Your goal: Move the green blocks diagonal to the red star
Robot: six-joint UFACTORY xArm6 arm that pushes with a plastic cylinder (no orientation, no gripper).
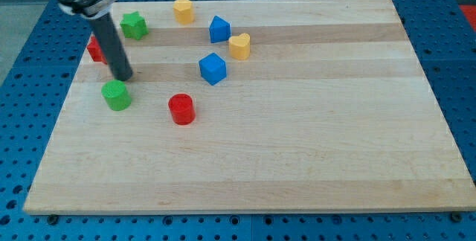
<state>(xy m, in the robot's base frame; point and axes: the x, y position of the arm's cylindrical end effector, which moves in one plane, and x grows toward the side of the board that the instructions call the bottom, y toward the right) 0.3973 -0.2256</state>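
A red block (94,48), likely the star, sits near the board's left edge, partly hidden behind the rod. A green star-shaped block (134,25) lies up and to its right near the view's top. A green round block (117,95) lies below it. My tip (123,78) rests on the board just above the green round block, nearly touching it, and to the lower right of the red block.
A red cylinder (181,109) lies right of the green round block. Two blue blocks (213,68) (219,29) and two yellow blocks (239,46) (184,10) lie toward the top middle. The wooden board (312,144) has its left edge near the red block.
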